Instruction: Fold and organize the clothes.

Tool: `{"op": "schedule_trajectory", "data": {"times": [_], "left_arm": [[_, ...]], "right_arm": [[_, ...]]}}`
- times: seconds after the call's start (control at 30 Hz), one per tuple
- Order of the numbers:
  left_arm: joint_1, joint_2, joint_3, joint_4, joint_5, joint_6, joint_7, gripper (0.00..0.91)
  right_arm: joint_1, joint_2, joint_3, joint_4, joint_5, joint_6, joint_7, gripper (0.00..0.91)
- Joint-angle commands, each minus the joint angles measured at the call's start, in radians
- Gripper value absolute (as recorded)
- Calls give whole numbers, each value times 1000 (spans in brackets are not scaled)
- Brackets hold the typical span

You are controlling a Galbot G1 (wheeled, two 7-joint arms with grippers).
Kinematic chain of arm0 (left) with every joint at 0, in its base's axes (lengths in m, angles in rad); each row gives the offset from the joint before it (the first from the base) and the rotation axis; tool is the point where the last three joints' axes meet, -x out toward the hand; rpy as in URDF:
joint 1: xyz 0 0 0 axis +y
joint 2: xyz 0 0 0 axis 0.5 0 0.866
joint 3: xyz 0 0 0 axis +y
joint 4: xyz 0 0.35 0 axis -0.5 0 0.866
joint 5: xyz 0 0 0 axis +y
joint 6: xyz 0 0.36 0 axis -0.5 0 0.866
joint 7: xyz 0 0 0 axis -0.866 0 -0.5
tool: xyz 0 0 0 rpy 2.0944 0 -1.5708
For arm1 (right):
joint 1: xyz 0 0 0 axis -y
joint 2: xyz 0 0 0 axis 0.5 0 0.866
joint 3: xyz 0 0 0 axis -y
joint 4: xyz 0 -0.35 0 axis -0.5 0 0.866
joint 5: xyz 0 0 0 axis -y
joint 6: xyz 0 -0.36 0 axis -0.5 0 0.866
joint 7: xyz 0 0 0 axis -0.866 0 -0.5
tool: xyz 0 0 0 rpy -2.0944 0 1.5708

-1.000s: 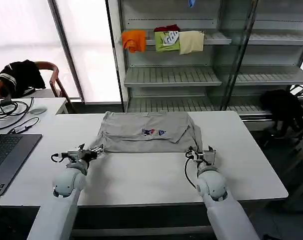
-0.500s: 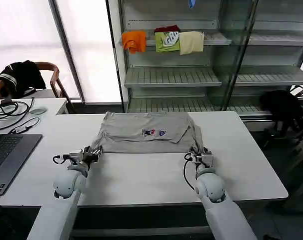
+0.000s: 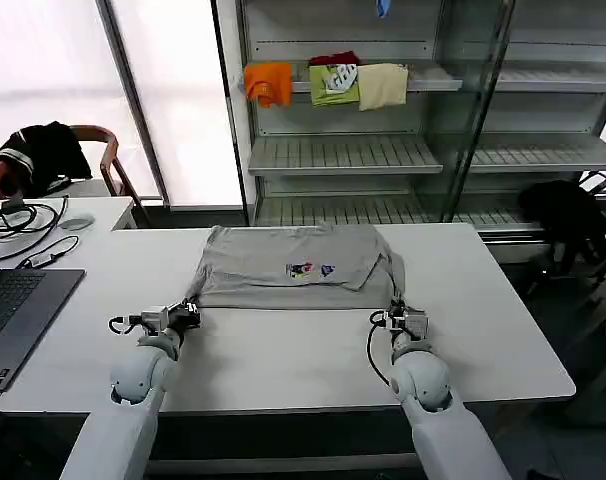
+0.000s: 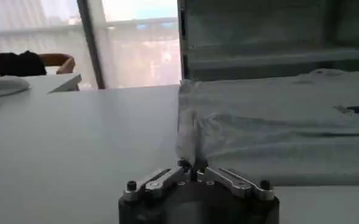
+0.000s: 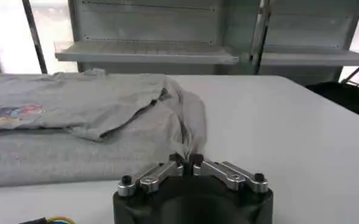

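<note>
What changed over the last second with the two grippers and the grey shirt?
Both grippers moved in and closed on the grey shirt: the left gripper on its near left corner, the right gripper on its near right corner. The pinched fabric is drawn slightly toward the robot. The shirt's far edge and the table stayed put.

Chest print on the shirt point(image 3: 293, 265) too small to read from the head; cut by the edge in both wrist views, blurred in the left one. Shirt's underside and folded-under layers hidden against the desk point(image 3: 283, 360). Left claw point(image 4: 192, 169) fingertips buried in a pinched ridge of cloth; same at the right claw point(image 5: 186, 161). Both claw bodies cropped by the lower edge. Laptop point(image 3: 13, 310) cut off at the left of the head view. Black garment point(image 3: 568, 220) in front of the shelf frame.
</note>
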Motion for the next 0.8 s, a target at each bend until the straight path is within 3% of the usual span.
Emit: {"op": "schedule_trajectory", "data": {"times": [0.03, 0.43, 0.8], "left_arm": [[43, 0, -1, -79, -4, 6, -2, 20], [247, 40, -20, -365, -15, 7, -35, 20], [459, 19, -51, -575, 2, 1, -47, 20]], "right_arm": [[-17, 3, -2, 50, -4, 0, -2, 0], [-184, -38, 37, 299, 12, -1, 35, 0], [-375, -70, 93, 495, 25, 0, 38, 0]]}}
